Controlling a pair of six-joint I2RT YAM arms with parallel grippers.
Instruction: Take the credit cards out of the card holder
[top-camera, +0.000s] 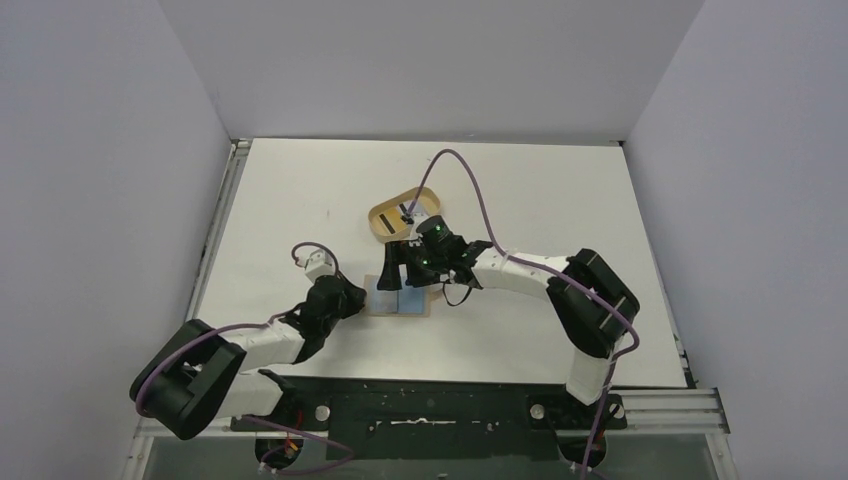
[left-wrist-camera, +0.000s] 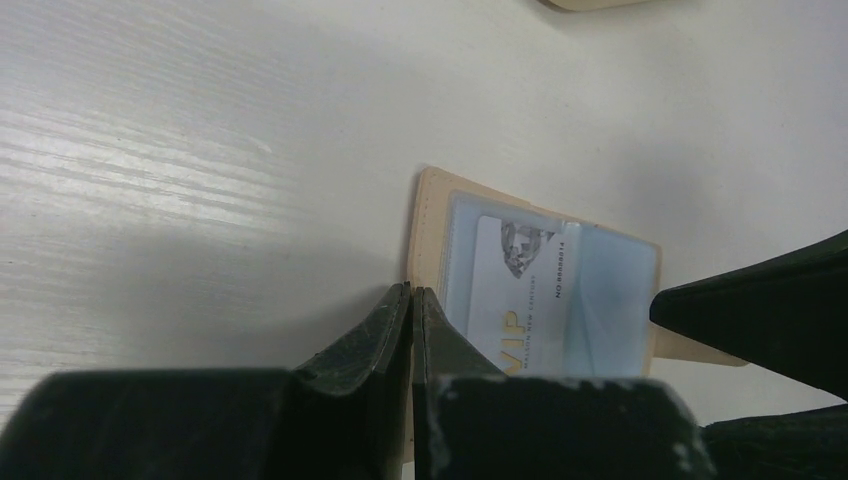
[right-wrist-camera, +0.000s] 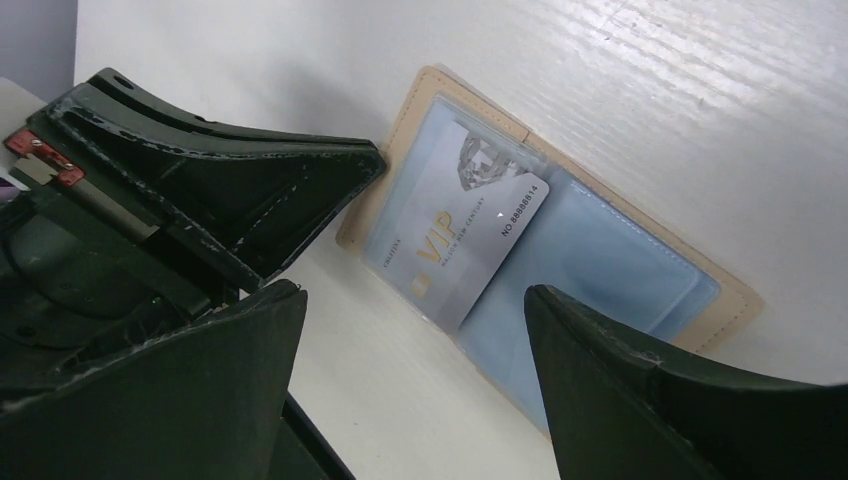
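The card holder (top-camera: 405, 302) lies opened flat on the table, tan outside (left-wrist-camera: 428, 225) and light blue inside (right-wrist-camera: 610, 260). A whitish credit card (right-wrist-camera: 455, 250) marked VIP sticks partway out of its left pocket, also seen in the left wrist view as the card (left-wrist-camera: 520, 295). My left gripper (left-wrist-camera: 412, 292) is shut, its tips on the holder's left edge (top-camera: 368, 297). My right gripper (right-wrist-camera: 412, 292) hangs open just above the holder (top-camera: 400, 274), with the card's free end between its fingers but untouched. Another card (top-camera: 410, 212) with a dark stripe lies in the tray.
An oval tan wooden tray (top-camera: 385, 213) sits just behind the holder, close to the right arm's wrist. The right arm's purple cable (top-camera: 470, 175) loops over the tray. White walls close in the table on the left, back and right.
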